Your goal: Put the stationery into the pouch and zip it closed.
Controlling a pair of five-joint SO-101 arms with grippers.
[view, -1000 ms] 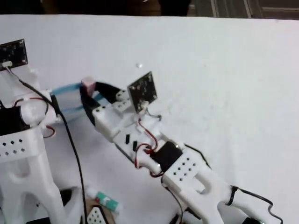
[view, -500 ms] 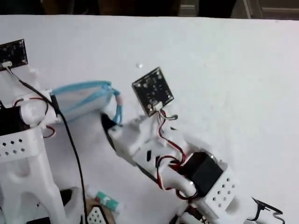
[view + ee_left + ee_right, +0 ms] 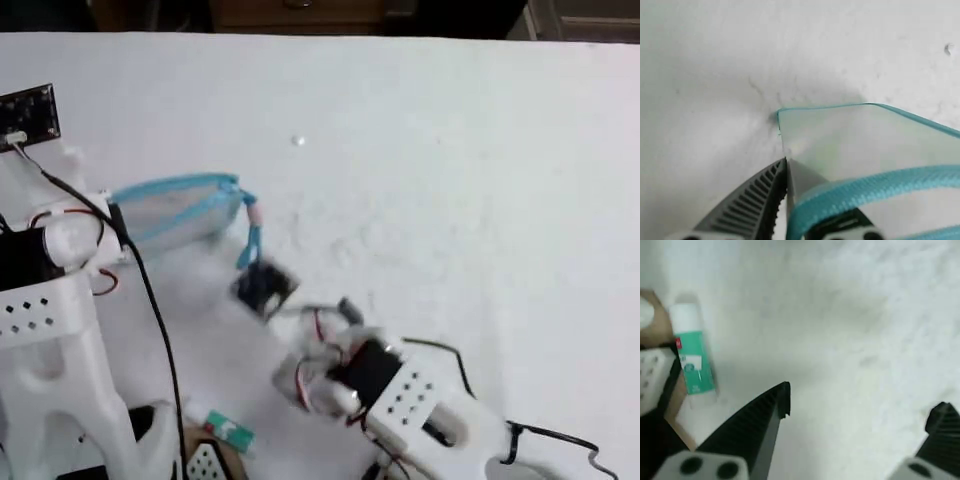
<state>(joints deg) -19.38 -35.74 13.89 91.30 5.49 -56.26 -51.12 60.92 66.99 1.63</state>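
Over by the left edge of the white tabletop (image 3: 450, 150): clear pouch (image 3: 175, 215) with teal zip, pinched at one end by the left gripper (image 3: 786, 165), jaws closed on its clear edge. Contents impossible to make out. Zip pull (image 3: 251, 238) trailing off the free end. Near the front edge, right gripper (image 3: 862, 402), jaws wide apart above bare surface. Toward the front-left corner, green-and-white glue stick (image 3: 692, 360), outside the pouch. Beyond the far edge, dark room.

In the high view the right arm (image 3: 380, 380) is a blur, its far end indistinct. The pouch (image 3: 865, 145) runs off the edge past the left claw (image 3: 787, 167). Beside the right claw (image 3: 862, 402), the glue stick (image 3: 692, 360) is blurred, print unreadable
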